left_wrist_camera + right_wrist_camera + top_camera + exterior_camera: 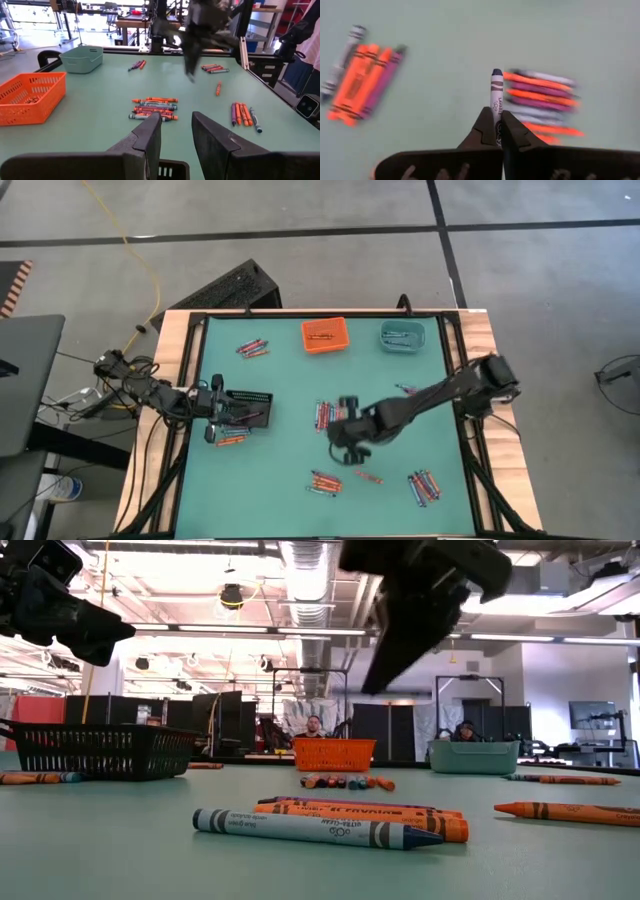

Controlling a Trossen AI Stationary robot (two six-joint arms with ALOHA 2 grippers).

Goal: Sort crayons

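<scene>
Blue crayon (497, 87) pinched upright between pressed-together fingers of right hand (498, 131), lifted above mid-desk (280, 395) crayon piles (540, 100). Left hand (176, 131) (fingers parted, holding nothing) poised over black basket (246, 406) at desk's left.

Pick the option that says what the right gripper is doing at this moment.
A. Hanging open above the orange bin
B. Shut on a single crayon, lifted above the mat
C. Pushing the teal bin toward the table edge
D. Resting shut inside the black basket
B: the right wrist view shows the right gripper shut on one blue crayon that sticks out past its fingertips, above the green mat.
</scene>
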